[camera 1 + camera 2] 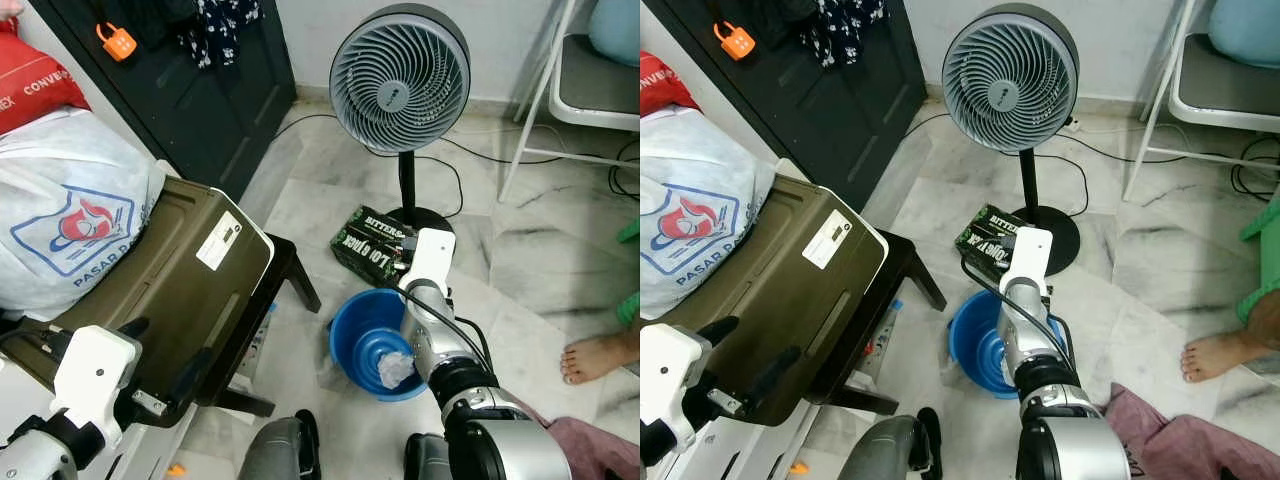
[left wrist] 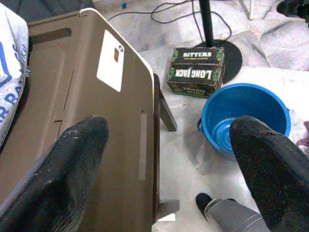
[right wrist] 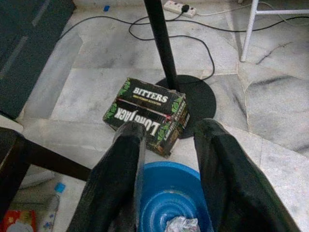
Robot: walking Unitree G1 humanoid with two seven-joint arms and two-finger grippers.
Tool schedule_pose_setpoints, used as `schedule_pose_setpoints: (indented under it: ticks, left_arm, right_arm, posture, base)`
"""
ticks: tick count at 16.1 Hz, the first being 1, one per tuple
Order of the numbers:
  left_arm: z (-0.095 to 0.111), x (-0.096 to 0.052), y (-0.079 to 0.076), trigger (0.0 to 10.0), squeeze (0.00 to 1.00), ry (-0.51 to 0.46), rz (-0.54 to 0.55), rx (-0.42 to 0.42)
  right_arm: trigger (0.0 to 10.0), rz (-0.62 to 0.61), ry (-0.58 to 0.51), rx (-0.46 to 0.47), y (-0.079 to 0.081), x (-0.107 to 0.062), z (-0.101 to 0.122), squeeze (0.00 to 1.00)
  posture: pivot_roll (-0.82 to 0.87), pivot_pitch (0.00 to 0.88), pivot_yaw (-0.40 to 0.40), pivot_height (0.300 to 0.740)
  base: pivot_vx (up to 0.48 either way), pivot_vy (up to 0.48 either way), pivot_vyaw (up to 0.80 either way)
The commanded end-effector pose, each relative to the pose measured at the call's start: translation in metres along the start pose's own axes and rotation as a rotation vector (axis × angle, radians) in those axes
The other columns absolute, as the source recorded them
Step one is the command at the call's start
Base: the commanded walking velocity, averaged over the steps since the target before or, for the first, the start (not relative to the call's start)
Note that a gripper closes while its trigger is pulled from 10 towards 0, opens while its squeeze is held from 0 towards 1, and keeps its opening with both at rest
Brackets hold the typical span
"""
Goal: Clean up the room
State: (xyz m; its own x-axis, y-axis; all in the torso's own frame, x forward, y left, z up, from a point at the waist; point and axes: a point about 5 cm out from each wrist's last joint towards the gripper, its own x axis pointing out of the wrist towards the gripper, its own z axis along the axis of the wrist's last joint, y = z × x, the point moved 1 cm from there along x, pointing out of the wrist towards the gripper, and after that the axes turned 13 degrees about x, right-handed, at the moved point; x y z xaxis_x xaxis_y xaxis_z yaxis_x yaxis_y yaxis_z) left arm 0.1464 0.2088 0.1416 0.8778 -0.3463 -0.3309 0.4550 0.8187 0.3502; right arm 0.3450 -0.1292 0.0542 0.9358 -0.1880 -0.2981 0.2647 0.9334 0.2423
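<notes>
A blue bucket (image 1: 345, 322) stands on the marble floor with a crumpled white wad (image 1: 395, 370) lying inside it. Just beyond it, against the fan's base, rests a dark green "Long Jack Bitters" box (image 1: 368, 245). My right arm reaches out over the bucket. In the right wrist view my right gripper (image 3: 170, 126) is open and holds nothing, hovering above the bucket (image 3: 164, 193) and the box (image 3: 145, 108). My left gripper (image 1: 165, 355) is open wide over the near edge of an olive-brown plastic case (image 1: 180, 280).
A standing fan (image 1: 400, 80) with cables around its base is behind the box. The case lies on a dark low table (image 1: 292, 265), beside a white printed bag (image 1: 70, 220). A person's bare foot (image 1: 595, 358) is at the right. White chair legs (image 1: 540, 90) stand far right.
</notes>
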Motion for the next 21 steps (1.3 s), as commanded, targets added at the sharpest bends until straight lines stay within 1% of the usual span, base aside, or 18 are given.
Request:
schedule_pose_setpoints:
  ticks: [1, 3, 4, 6, 7, 8, 9, 10, 12, 13, 14, 15, 16, 17, 18, 19, 20, 21]
  left_arm:
    - [-0.002, 0.000, 0.000, 10.0, 0.00, 0.022, -0.002, 0.006]
    - [-0.001, 0.011, -0.001, 10.0, 0.00, -0.004, 0.005, 0.000]
    - [0.001, 0.020, -0.001, 10.0, 0.00, -0.027, 0.015, -0.005]
    - [0.005, 0.034, -0.002, 10.0, 0.00, -0.076, 0.028, -0.024]
    - [0.010, 0.047, -0.005, 10.0, 0.00, -0.117, 0.036, -0.033]
    - [0.013, 0.055, -0.005, 10.0, 0.00, -0.137, 0.040, -0.038]
    - [0.016, 0.067, -0.005, 10.0, 0.00, -0.166, 0.053, -0.044]
    - [0.019, 0.075, -0.004, 10.0, 0.00, -0.189, 0.063, -0.048]
    - [0.023, 0.090, -0.004, 10.0, 0.00, -0.224, 0.090, -0.049]
    - [0.023, 0.093, -0.005, 10.0, 0.00, -0.228, 0.097, -0.049]
    - [0.022, 0.097, -0.007, 10.0, 0.00, -0.230, 0.124, -0.056]
    - [0.019, 0.101, -0.012, 10.0, 0.00, -0.237, 0.152, -0.074]
    - [0.012, 0.102, -0.017, 10.0, 0.00, -0.223, 0.181, -0.089]
    - [0.009, 0.102, -0.019, 10.0, 0.00, -0.213, 0.200, -0.094]
    - [0.003, 0.099, -0.019, 10.0, 0.00, -0.189, 0.259, -0.096]
    - [-0.002, 0.097, -0.018, 10.0, 0.00, -0.177, 0.296, -0.095]
    - [-0.005, 0.097, -0.016, 10.0, 0.00, -0.176, 0.331, -0.099]
    - [-0.009, 0.097, -0.011, 10.0, 0.00, -0.171, 0.376, -0.122]
  right_arm:
    - [10.0, 0.072, -0.012, 0.024, 0.017, -0.005, 0.001, 1.00]
    - [10.0, 0.113, -0.009, 0.035, 0.023, -0.008, 0.001, 1.00]
    - [10.0, 0.135, -0.007, 0.035, 0.024, -0.010, 0.002, 1.00]
    - [10.0, 0.173, 0.002, 0.028, 0.025, -0.015, 0.004, 1.00]
    - [10.0, 0.219, 0.031, 0.015, 0.024, -0.021, 0.003, 1.00]
    - [10.0, 0.256, 0.061, 0.000, 0.024, -0.024, 0.001, 1.00]
    - [10.0, 0.317, 0.115, -0.025, 0.022, -0.032, -0.003, 1.00]
    - [10.0, 0.353, 0.134, -0.056, 0.018, -0.038, -0.003, 1.00]
    - [10.0, 0.429, 0.146, -0.128, 0.011, -0.051, 0.004, 1.00]
    - [10.0, 0.457, 0.133, -0.125, 0.011, -0.053, 0.008, 1.00]
    - [10.0, 0.510, 0.117, -0.126, 0.009, -0.061, 0.013, 1.00]
    - [10.0, 0.540, 0.081, -0.113, 0.002, -0.071, 0.020, 1.00]
    - [10.0, 0.552, 0.057, -0.097, -0.003, -0.077, 0.023, 1.00]
    - [10.0, 0.553, 0.043, -0.098, -0.006, -0.081, 0.024, 1.00]
    - [10.0, 0.552, 0.002, -0.094, -0.012, -0.087, 0.028, 1.00]
    - [10.0, 0.525, -0.034, -0.100, -0.018, -0.089, 0.033, 1.00]
    - [10.0, 0.500, -0.056, -0.083, -0.021, -0.088, 0.037, 1.00]
    - [10.0, 0.468, -0.099, -0.084, -0.026, -0.086, 0.044, 1.00]
  posture:
    - [0.25, 0.217, 0.193, 0.740]
    - [0.22, 0.192, 0.173, 0.740]
    - [0.20, 0.173, 0.159, 0.740]
    - [0.15, 0.137, 0.135, 0.740]
    - [0.12, 0.116, 0.122, 0.740]
    - [0.09, 0.090, 0.105, 0.740]
    - [0.07, 0.068, 0.094, 0.740]
    - [0.05, 0.038, 0.078, 0.740]
    - [0.01, 0.000, 0.053, 0.740]
    - [0.00, 0.000, 0.043, 0.740]
    - [-0.01, 0.000, 0.032, 0.740]
    - [-0.02, 0.000, -0.002, 0.740]
    - [-0.02, 0.000, -0.021, 0.740]
    - [-0.02, 0.000, -0.028, 0.740]
    - [-0.01, 0.000, -0.034, 0.740]
    - [-0.01, 0.000, -0.031, 0.740]
    - [-0.02, 0.000, -0.014, 0.740]
    - [-0.02, 0.000, 0.004, 0.740]
  base:
    - [0.000, 0.000, 0.00]
    - [0.000, 0.000, 0.00]
    - [0.000, 0.000, 0.00]
    - [0.000, 0.000, 0.00]
    - [0.000, 0.000, 0.00]
    - [0.000, 0.000, 0.00]
    - [0.000, 0.000, 0.00]
    - [0.000, 0.000, 0.00]
    - [0.000, 0.000, 0.00]
    - [0.000, 0.000, 0.00]
    - [0.000, 0.000, 0.00]
    - [0.000, 0.000, 0.00]
    - [0.000, 0.000, 0.00]
    - [0.000, 0.000, 0.00]
    - [0.000, 0.000, 0.00]
    - [0.000, 0.000, 0.00]
    - [0.000, 0.000, 0.00]
    - [0.000, 0.000, 0.00]
